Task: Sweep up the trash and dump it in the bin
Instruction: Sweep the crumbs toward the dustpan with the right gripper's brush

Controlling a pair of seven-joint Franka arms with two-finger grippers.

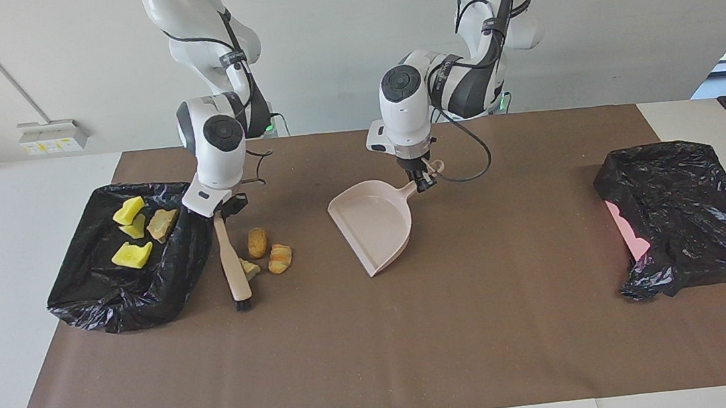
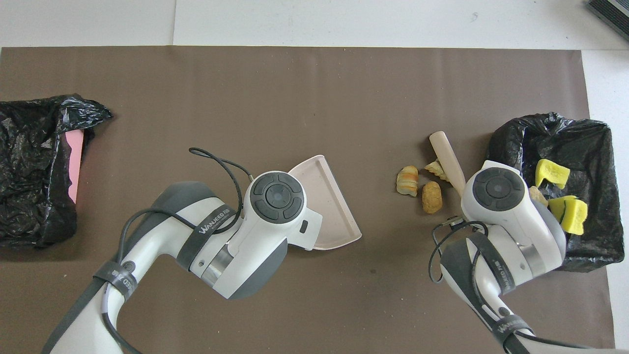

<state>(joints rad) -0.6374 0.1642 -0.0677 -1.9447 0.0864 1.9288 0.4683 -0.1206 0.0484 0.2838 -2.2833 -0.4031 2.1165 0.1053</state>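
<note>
Right claw (image 1: 222,209) clamped on brush (image 1: 232,260), centre-left of facing frame. Left claw (image 1: 422,180) clamped on dustpan (image 1: 375,224) handle, mid-frame.

Risk: pan mouth well apart from scraps; sweep from here could scatter them across bench (image 1: 376,336) short of pan. Brush lies against pale scrap (image 1: 250,267); sideways push may shove it toward pan, not bin.

Trash: 3 scraps on bench beside brush, 2 tan-brown, bread-like. 4 more in bin (image 1: 138,231), upper left: yellow sponge chunks, 1 tan.
</note>
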